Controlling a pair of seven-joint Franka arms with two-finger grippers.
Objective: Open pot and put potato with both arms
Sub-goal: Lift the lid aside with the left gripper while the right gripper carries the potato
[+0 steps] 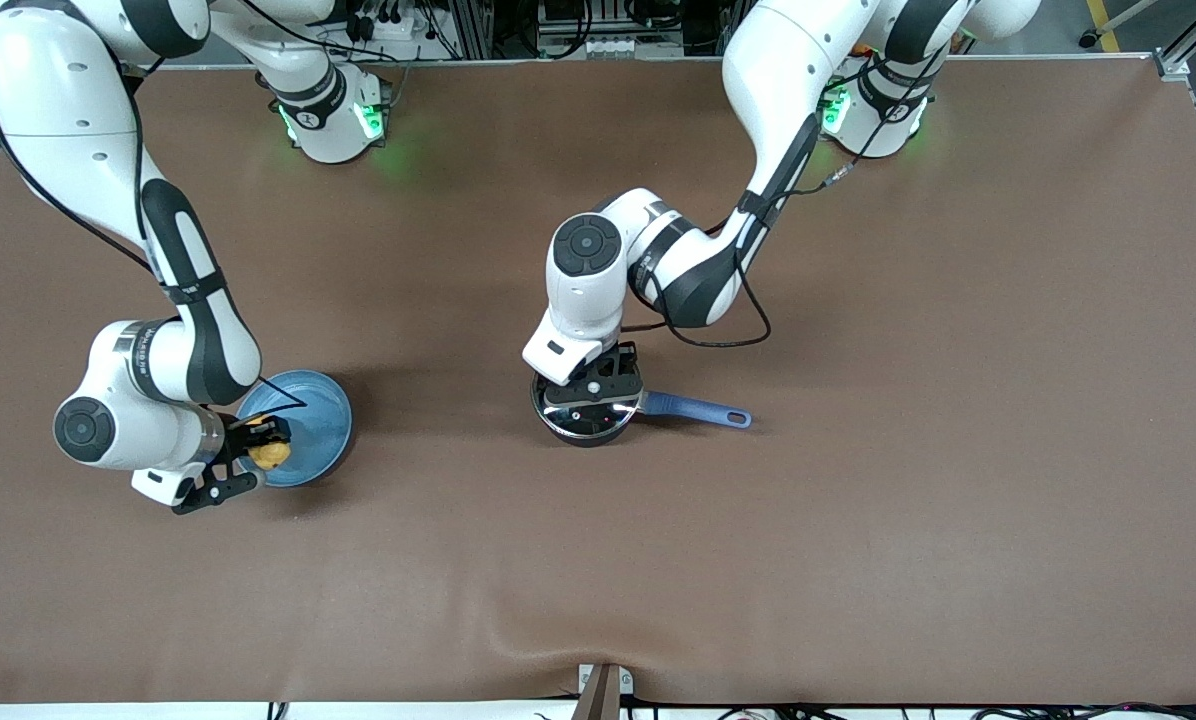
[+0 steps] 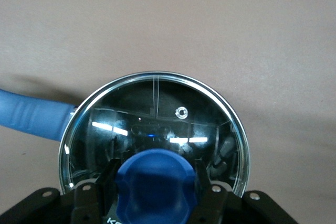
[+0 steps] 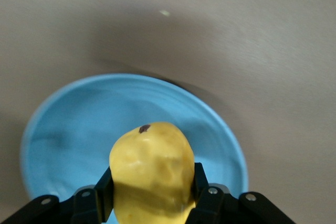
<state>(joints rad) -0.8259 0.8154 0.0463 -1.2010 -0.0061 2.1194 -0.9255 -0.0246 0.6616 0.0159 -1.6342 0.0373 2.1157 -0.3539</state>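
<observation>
Potato [image 1: 269, 455] sits clamped in the right pincer [image 1: 256, 458] over the plate [image 1: 318, 420] — picked, not delivered. Left pincer [image 1: 598, 385] grips the knob [image 2: 155, 182] — lid [image 2: 157, 124] on the mid-desk pot [image 1: 583, 428], unopened.

Right gripper [image 1: 261, 447] positioned over the light-blue plate [image 1: 313, 415] toward the right arm's end of the table, fingers closed on the yellow-orange potato [image 1: 269, 455]. Left gripper [image 1: 598, 385] set directly over the glass lid [image 1: 585, 412] of the black pot [image 1: 588, 432] at mid-table, lid seated on the pot. Blue handle [image 1: 698, 409] extending from the pot toward the left arm's end.
</observation>
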